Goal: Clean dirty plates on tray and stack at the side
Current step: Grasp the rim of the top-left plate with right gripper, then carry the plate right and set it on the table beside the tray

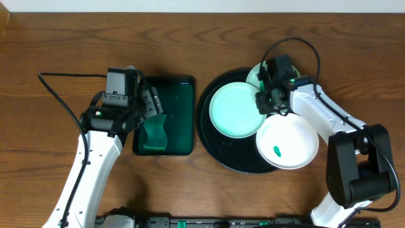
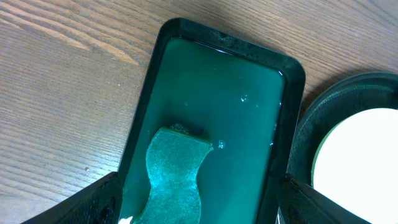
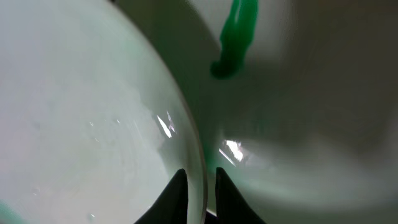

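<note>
Right gripper pinching middle plate rim | left gripper jaws apart above sponge

Overlapping plates crowd the black tray around my right gripper; the green tray blocks the left, bare wood lies open near.

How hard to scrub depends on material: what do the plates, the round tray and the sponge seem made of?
Plates: glossy, smooth white with mint tint and sharp highlights; glazed ceramic or melamine, can't tell. Round tray: dull black, moulded raised rim, probably plastic. Sponge: green, fibrous texture, looks like scouring foam.
</note>
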Tool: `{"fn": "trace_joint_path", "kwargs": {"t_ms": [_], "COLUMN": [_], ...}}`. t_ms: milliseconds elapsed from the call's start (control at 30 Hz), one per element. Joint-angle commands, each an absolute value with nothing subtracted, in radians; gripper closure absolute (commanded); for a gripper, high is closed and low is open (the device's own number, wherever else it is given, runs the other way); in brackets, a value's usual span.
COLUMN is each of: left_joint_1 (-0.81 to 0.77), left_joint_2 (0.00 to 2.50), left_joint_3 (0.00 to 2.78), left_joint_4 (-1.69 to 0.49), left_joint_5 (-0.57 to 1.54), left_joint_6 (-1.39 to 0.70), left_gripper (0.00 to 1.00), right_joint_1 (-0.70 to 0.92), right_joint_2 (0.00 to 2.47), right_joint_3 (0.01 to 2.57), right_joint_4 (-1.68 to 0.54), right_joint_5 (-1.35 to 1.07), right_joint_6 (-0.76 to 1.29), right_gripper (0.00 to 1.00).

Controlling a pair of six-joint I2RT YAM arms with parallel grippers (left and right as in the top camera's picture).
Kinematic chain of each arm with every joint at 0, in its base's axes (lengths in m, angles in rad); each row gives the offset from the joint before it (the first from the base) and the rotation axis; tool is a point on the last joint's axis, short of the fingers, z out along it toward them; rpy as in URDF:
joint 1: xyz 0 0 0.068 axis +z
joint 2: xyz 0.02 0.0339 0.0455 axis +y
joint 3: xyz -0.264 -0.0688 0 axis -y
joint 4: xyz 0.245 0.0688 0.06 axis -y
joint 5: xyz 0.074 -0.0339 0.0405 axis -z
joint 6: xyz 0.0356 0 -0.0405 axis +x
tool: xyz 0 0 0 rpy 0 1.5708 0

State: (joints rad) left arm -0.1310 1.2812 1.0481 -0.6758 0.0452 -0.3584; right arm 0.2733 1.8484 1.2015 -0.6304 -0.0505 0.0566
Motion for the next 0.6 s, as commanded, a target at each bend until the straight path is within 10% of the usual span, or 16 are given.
{"fn": "trace_joint_path", "kwargs": {"t_ms": [0, 567], "left_joint_1": [-0.127, -0.127], "left_joint_2": [1.281, 1.281], "left_joint_3": [1.070, 1.070], "left_joint_4": [-0.676, -0.676], "left_joint_5": [0.033, 0.033], "left_joint_6": [-0.348, -0.348], "left_gripper": [0.20, 0.20], "right_joint_1": [0.275, 0.235], "right_joint_2": [1.859, 1.499], "right_joint_3": [1.177, 1.251], "right_joint_4": [-0.623, -0.646], "right_joint_5": [-0.042, -0.177], "right_joint_6": [0.055, 0.172], "right_gripper": [0.99, 0.99]}}
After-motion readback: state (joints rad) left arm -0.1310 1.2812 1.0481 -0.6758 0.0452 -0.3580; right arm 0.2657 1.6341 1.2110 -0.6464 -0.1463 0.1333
